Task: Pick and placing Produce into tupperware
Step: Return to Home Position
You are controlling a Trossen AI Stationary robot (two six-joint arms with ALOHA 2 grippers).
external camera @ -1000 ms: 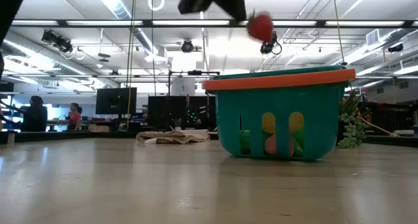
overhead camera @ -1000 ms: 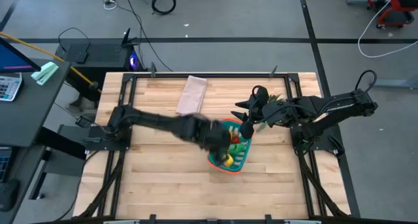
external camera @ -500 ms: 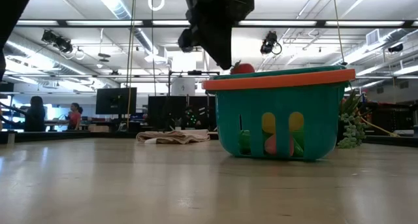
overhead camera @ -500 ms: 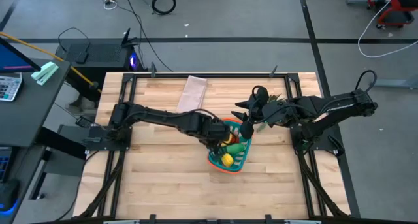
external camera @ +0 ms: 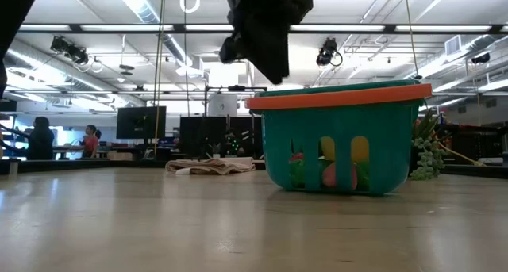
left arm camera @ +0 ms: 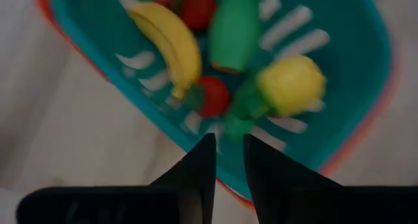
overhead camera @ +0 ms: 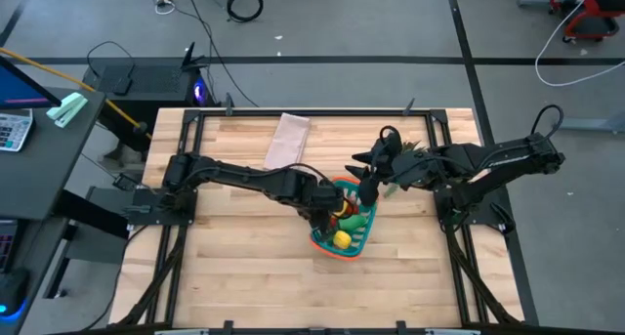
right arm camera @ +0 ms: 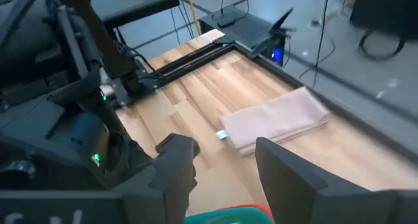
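Observation:
The teal basket with the orange rim (overhead camera: pixel 332 252) stands on the table's middle right and also shows in the low view (external camera: pixel 341 97). Inside lie a yellow banana (left arm camera: pixel 166 44), a yellow lemon (left arm camera: pixel 290 83), a red strawberry, a red tomato ball (left arm camera: pixel 212 96) and a green piece (left arm camera: pixel 235 28). My left gripper (left arm camera: pixel 228 152) hangs above the basket's left side, fingers a little apart and empty; it also shows in the high view (overhead camera: pixel 327 206). My right gripper (right arm camera: pixel 228 172) is open and empty above the basket's far right rim (right arm camera: pixel 235 214).
A folded beige cloth (overhead camera: pixel 287 140) lies at the table's far side, left of the middle. A small green plant (external camera: pixel 425 149) stands right of the basket, under my right arm. Bare wood lies left of and in front of the basket.
My left gripper has come down over the basket's left side with a red strawberry. The strawberry has left the gripper and dropped past the rim, and now lies inside the basket among the other produce. My right arm has kept still.

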